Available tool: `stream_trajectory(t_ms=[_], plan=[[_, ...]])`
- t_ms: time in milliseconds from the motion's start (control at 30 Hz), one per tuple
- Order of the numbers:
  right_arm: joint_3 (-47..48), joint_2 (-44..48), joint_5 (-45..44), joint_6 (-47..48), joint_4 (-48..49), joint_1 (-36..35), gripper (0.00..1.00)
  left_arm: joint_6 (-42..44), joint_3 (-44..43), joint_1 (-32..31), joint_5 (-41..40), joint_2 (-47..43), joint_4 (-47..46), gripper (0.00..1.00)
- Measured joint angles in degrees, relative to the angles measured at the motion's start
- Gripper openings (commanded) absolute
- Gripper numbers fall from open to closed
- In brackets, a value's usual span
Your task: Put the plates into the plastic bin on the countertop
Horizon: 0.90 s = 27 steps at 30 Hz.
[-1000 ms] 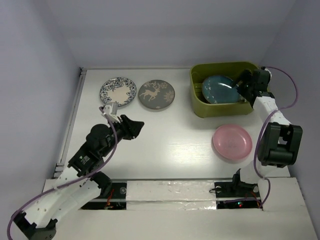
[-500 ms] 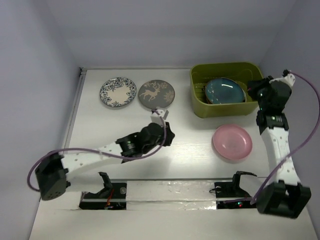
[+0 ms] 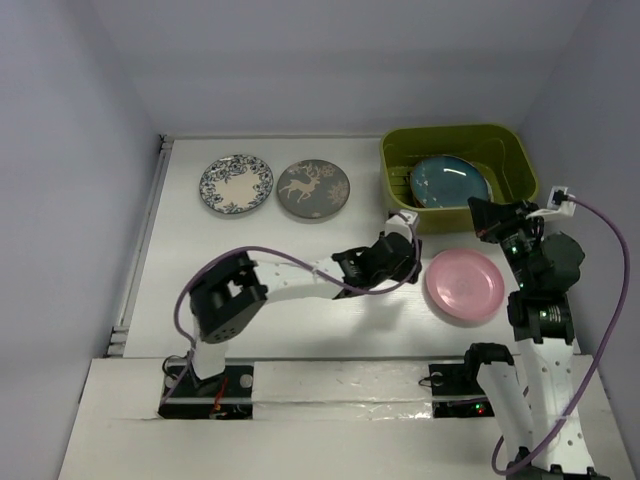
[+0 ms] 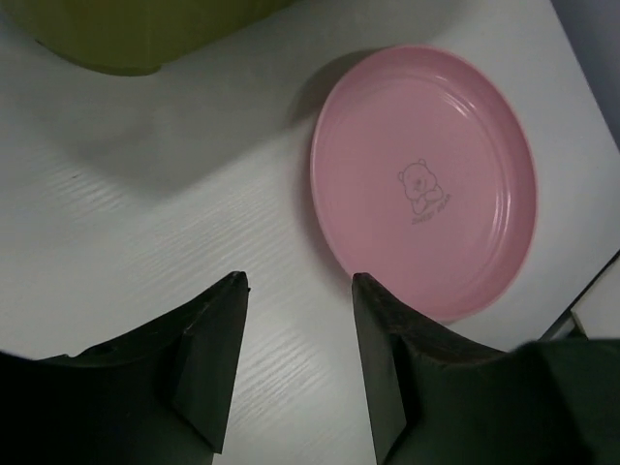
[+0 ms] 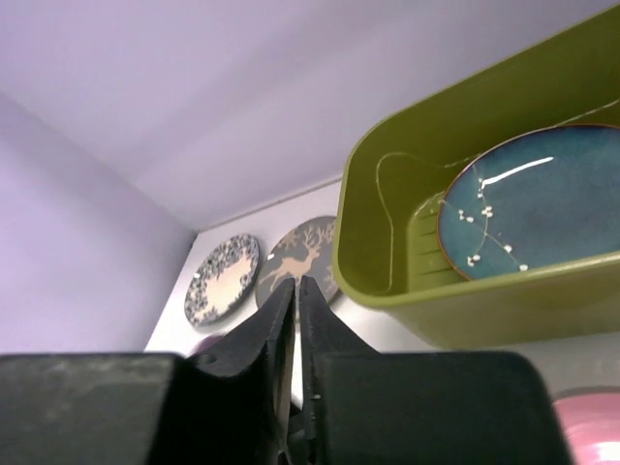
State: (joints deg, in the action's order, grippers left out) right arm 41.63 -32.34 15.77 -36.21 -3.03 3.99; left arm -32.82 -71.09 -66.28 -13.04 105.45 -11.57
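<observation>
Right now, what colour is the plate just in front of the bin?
The plate is pink with a small bear drawing; clearest in the left wrist view.

The round pink plate (image 4: 423,184) is finished smooth and glossy; the flat white countertop (image 4: 145,232) is marked by faint grain.

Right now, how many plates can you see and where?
4. Blue-white floral plate and grey deer plate side by side on the far countertop; teal plate inside the green bin; pink plate just in front of the bin. Others may hide beneath the teal plate.
</observation>
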Motion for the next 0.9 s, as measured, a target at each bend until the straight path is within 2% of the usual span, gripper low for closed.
stream_trajectory(t_ms=[200,300,333,500,567,700,767,800,833,900], plan=[[-3.3,4.7,4.7,0.2,-0.5,-0.4,0.18,0.2,-13.2,-0.2,2.4,14.4,2.2,0.46],[-4.9,4.9,6.8,0.4,-0.3,-0.8,0.18,0.5,-17.4,-0.2,3.2,19.4,3.5,0.40],[-5.4,4.8,7.3,0.4,-0.4,-1.0,0.18,0.7,-19.5,-0.2,3.4,21.3,4.7,0.37],[-7.6,4.4,9.0,1.0,-0.4,-1.1,0.18,0.8,-26.2,-0.1,3.0,27.5,6.5,0.00],[-7.7,4.2,9.4,1.6,-0.6,-1.1,0.18,-0.1,-26.4,-0.1,2.6,27.5,6.2,0.00],[-7.7,4.5,9.7,3.1,-1.4,-1.2,0.21,-1.1,-20.6,-0.2,1.2,23.8,3.9,0.00],[-7.7,4.7,9.8,3.6,-1.6,-1.5,0.29,-1.5,-14.2,-0.3,0.3,18.8,3.9,0.00],[-7.7,4.7,9.9,3.7,-1.7,-1.8,0.34,-1.6,-10.4,-0.3,0.0,15.4,3.5,0.00],[-7.8,4.7,10.2,3.7,-1.6,-2.0,0.48,-1.6,-6.4,-0.3,-0.6,11.5,3.6,0.00],[-8.3,4.7,10.7,3.7,-1.6,-2.6,0.60,-1.3,0.5,0.1,-1.4,2.8,4.5,0.00]])
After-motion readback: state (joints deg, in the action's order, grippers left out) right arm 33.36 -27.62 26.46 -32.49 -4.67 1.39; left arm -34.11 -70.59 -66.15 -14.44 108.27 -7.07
